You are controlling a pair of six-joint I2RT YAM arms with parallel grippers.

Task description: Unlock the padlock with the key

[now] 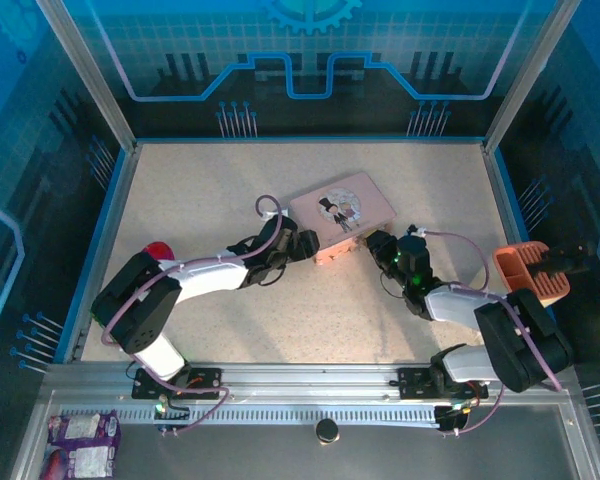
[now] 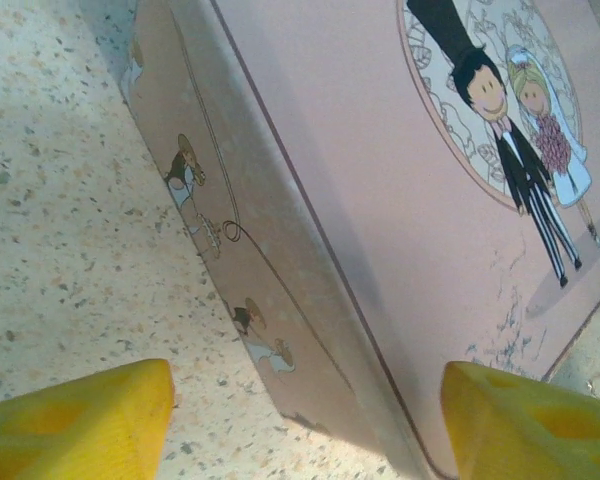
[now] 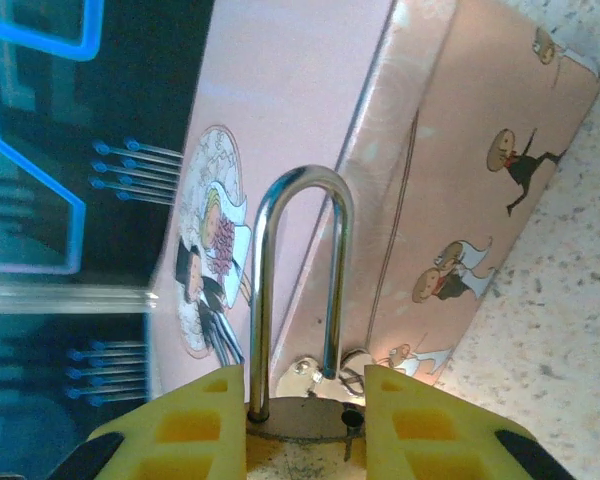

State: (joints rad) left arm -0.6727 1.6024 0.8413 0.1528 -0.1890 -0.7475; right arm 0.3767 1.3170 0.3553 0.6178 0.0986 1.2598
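My right gripper [image 3: 305, 392] is shut on the brass body of the padlock [image 3: 300, 420], held close against the near side of the pink tin [image 3: 450, 200]. Its silvery shackle [image 3: 263, 290] stands up from the body. The shackle's right leg ends above its hole, next to the tin's latch rings [image 3: 310, 370]. The key is hidden. My left gripper [image 2: 305, 405] is open at the tin's other near corner [image 2: 280, 300], one yellow finger [image 2: 80, 420] over the table and the other [image 2: 530, 420] over the lid. From above, both grippers [image 1: 302, 243] [image 1: 373, 243] flank the tin [image 1: 342, 208].
An orange holder [image 1: 533, 270] stands at the right edge and a red object [image 1: 158, 250] at the left behind my left arm. A purple packet [image 1: 80, 440] and a small black disc [image 1: 327, 430] lie in front of the near rail. Blue walls enclose the speckled table [image 1: 210, 190].
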